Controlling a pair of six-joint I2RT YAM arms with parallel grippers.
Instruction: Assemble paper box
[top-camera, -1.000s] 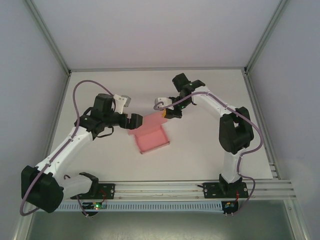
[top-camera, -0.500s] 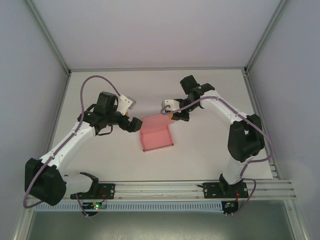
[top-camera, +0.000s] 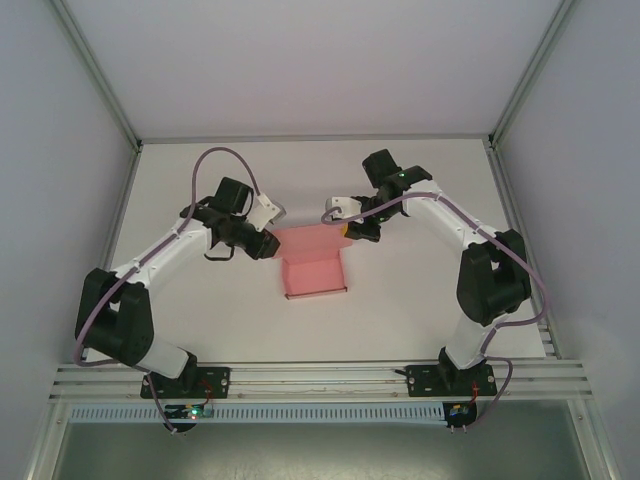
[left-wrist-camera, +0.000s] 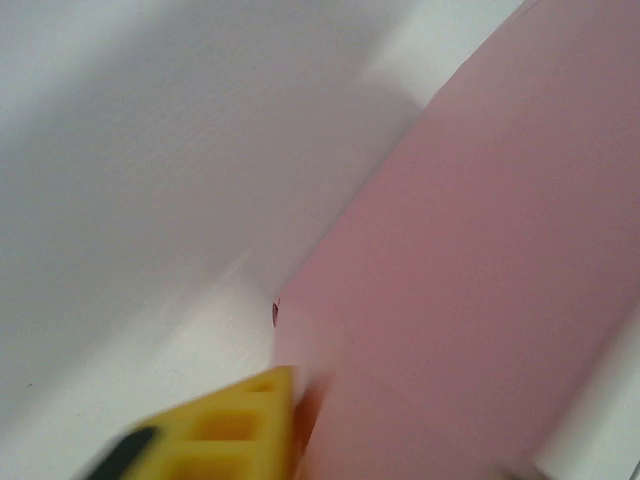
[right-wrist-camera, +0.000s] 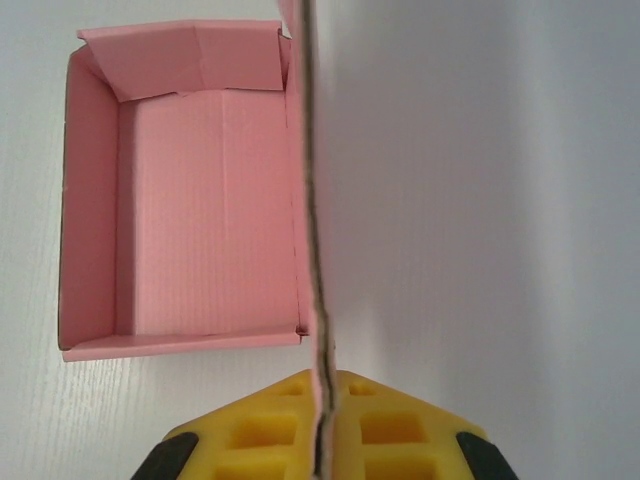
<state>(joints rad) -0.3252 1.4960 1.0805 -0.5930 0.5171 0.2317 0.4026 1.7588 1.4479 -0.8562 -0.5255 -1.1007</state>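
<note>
The pink paper box (top-camera: 313, 272) lies mid-table as an open tray, its lid flap (top-camera: 308, 239) raised at the far side. My right gripper (top-camera: 347, 230) is shut on the flap's right edge. The right wrist view has the thin card edge (right-wrist-camera: 311, 200) running between the closed yellow fingers (right-wrist-camera: 390, 425) of that gripper (right-wrist-camera: 322, 400), with the open tray (right-wrist-camera: 190, 200) to the left. My left gripper (top-camera: 270, 244) is at the flap's left edge. In the left wrist view one yellow finger (left-wrist-camera: 225, 425) presses the pink card (left-wrist-camera: 470, 260), which hides the other finger.
The white table (top-camera: 200, 320) has metal frame rails (top-camera: 320, 375) along the near edge, where both arm bases are bolted. Grey walls close in the left, right and far sides. Purple cables (top-camera: 215, 160) loop over both arms.
My left arm has swung right to the flap's left edge and its jaws are closing there. The right gripper has shifted slightly right, still holding the flap, and the box has squared up.
</note>
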